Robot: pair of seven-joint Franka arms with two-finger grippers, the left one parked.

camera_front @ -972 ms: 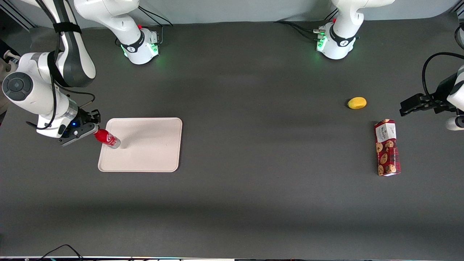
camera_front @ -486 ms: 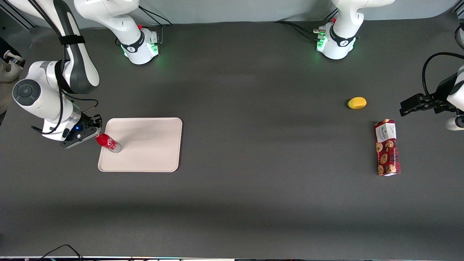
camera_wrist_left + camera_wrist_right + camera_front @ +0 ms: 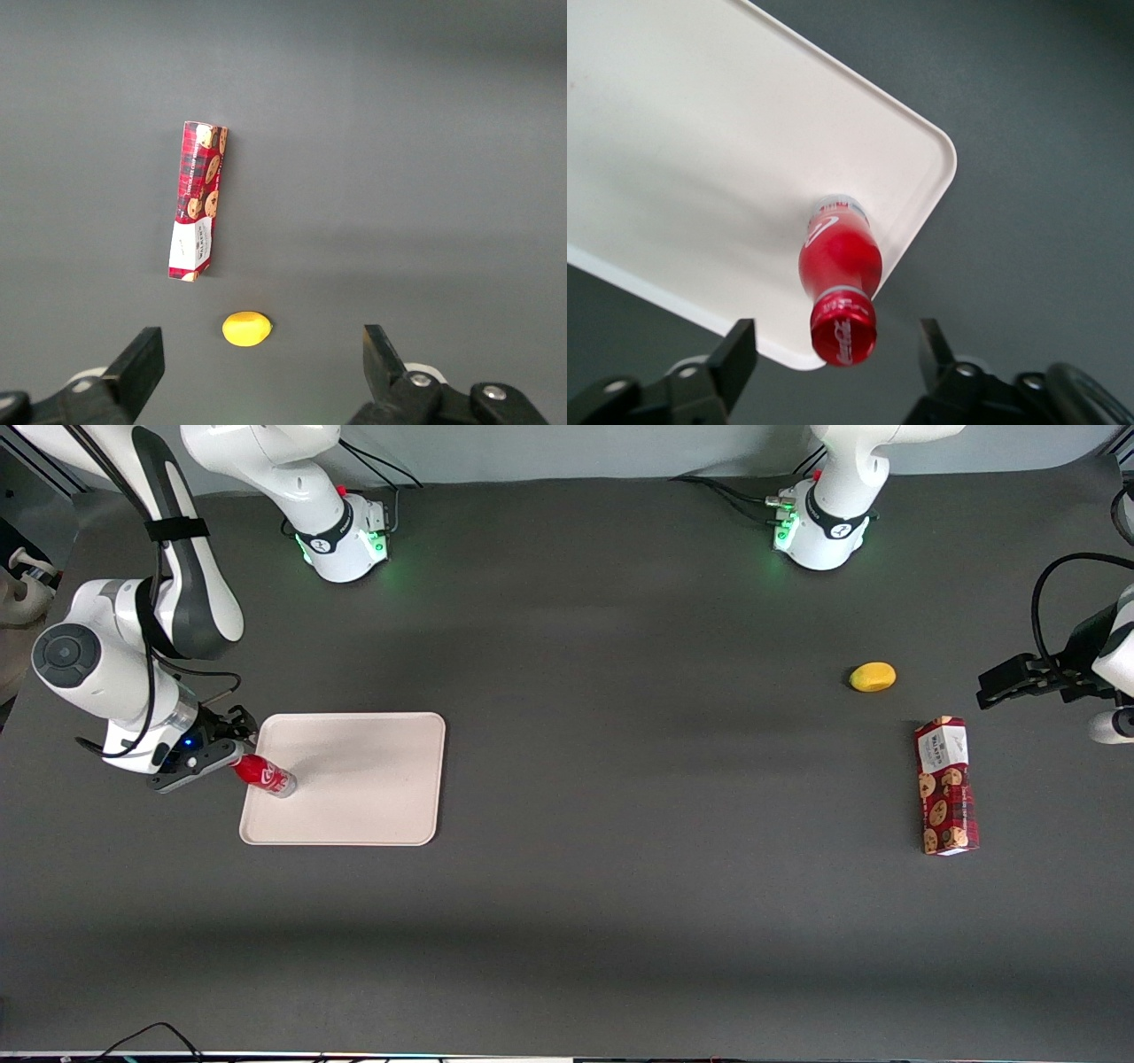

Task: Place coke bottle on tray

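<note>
My jaws (image 3: 837, 350) are wide apart, one on each side of the red cap of the coke bottle (image 3: 839, 279), and they do not touch it. In the front view my jaws (image 3: 232, 753) sit just at the edge of the tray (image 3: 372, 779), at the working arm's end of the surface (image 3: 620, 921). The coke bottle (image 3: 263, 773) stands on the tray (image 3: 682, 159), close to its rim and near a rounded corner. Its clear base is down on the pale tray and its cap points up at me. Toward the parked arm's end of the surface lie a red cookie box (image 3: 946, 786) and a small yellow fruit (image 3: 873, 677). The yellow fruit (image 3: 245, 328) lies near one end of the cookie box (image 3: 197, 201), not touching it.
</note>
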